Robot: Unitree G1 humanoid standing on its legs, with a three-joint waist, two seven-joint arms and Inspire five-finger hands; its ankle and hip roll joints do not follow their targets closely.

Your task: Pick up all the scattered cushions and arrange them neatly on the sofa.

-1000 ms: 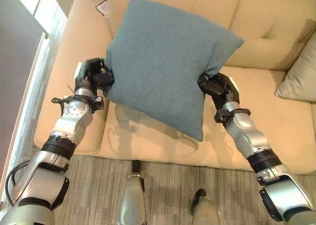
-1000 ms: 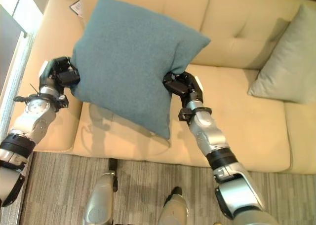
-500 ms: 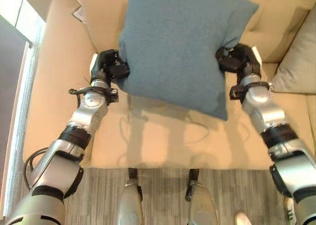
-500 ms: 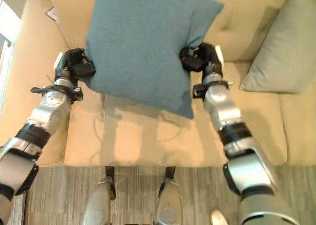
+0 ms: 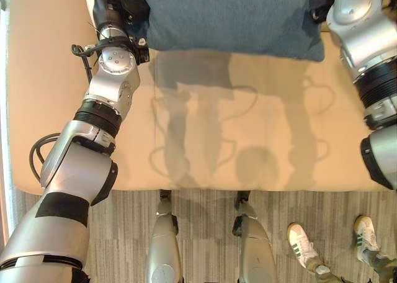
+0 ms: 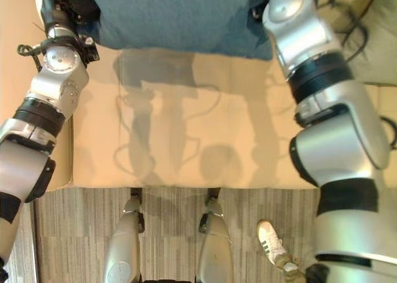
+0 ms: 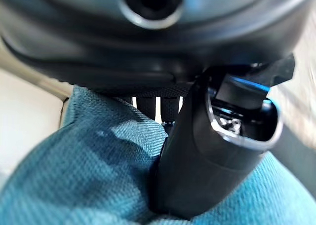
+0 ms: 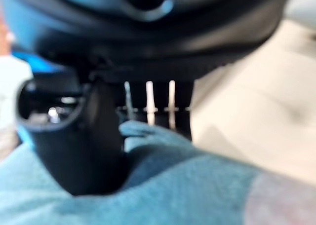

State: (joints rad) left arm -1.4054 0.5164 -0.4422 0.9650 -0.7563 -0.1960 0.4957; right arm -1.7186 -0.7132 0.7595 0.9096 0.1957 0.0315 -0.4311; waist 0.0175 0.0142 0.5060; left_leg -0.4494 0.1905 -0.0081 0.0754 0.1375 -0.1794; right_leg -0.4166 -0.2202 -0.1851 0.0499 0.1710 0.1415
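Over the sofa seat (image 5: 248, 134), the teal cushion (image 5: 229, 16) now sits at the top edge of both eye views, with only its lower part in sight; half a second ago nearly the whole cushion showed, held in the air in front of the backrest. The whole picture has shifted since then, so the camera has tilted down: the floor (image 5: 205, 233) takes a wider strip along the bottom, and a person's white sneakers (image 5: 304, 246) have come into the lower right corner. The arms reach farther up the frame than before. The left hand (image 5: 121, 4) grips the cushion's left edge; in the left wrist view its thumb (image 7: 217, 151) presses into the teal cloth (image 7: 89, 175) and its fingers (image 7: 158, 106) curl behind the bunched fabric, pinching it. The right hand (image 8: 74, 141) holds the cushion's right side in the same way, with the thumb dug into the cloth and the fingers (image 8: 148, 101) folded close behind it. The cushion's lower edge hangs just above the seat, casting a shadow on it, and touches nothing but the two hands.
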